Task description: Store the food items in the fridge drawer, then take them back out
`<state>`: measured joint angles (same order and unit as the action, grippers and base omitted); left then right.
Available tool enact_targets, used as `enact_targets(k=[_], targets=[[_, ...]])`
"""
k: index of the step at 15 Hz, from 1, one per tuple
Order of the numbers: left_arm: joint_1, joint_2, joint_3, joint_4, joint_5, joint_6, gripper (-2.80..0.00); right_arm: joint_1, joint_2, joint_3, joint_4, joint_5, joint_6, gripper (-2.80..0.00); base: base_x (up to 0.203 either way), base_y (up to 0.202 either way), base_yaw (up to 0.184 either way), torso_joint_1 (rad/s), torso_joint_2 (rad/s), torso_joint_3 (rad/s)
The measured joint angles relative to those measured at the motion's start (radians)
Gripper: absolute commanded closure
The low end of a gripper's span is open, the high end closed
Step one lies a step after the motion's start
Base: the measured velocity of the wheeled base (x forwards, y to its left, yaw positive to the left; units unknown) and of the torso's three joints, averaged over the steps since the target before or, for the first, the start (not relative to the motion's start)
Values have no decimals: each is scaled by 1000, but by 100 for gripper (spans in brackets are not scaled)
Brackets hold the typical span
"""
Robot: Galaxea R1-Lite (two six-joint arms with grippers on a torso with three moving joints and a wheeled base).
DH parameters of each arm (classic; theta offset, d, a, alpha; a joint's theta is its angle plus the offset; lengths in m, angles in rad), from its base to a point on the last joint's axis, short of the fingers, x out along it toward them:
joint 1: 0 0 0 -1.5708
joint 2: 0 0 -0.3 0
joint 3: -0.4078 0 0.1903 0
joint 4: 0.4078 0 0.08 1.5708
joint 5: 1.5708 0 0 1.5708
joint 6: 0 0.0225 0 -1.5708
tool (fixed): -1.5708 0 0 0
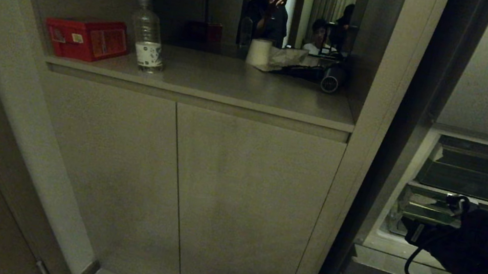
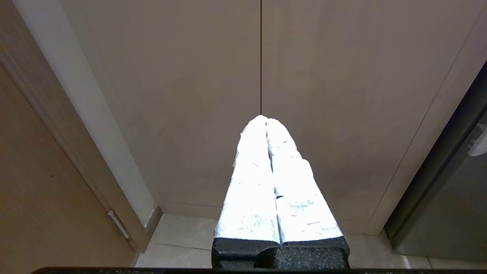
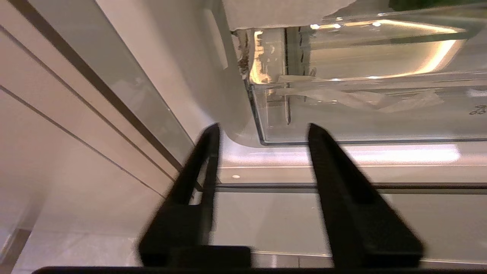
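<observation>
The fridge drawer (image 1: 427,212) is the clear plastic one low in the open fridge at the right of the head view. My right arm (image 1: 478,246) reaches in front of it. In the right wrist view my right gripper (image 3: 263,129) stands open, just short of the drawer's (image 3: 361,114) lower front corner, with nothing between its fingers. Something crinkled and clear lies inside the drawer behind its transparent front. I cannot make out any food items. My left gripper (image 2: 264,120) is shut and empty, parked facing the cabinet doors.
A darker flat tray (image 1: 485,177) sits above the clear drawer. Left of the fridge, a cabinet (image 1: 244,196) has a shelf with a red box (image 1: 87,38), a water bottle (image 1: 146,36) and a paper roll (image 1: 259,52). People show in the mirror behind.
</observation>
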<state>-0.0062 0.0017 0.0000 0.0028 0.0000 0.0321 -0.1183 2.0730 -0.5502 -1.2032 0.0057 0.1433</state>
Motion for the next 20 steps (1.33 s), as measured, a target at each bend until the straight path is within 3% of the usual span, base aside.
enact_targets(k=[4,5,20], targets=[[0,0,0,0,0,0,0,0,1,-7,0,0,-2,0,0,0,0,0,0,0],[0,0,0,0,0,0,0,0,1,-6,0,-1,-2,-280,0,0,0,0,0,0],[0,0,0,0,0,0,0,-1,53,-87,0,5,-8,-280,0,0,0,0,0,0]])
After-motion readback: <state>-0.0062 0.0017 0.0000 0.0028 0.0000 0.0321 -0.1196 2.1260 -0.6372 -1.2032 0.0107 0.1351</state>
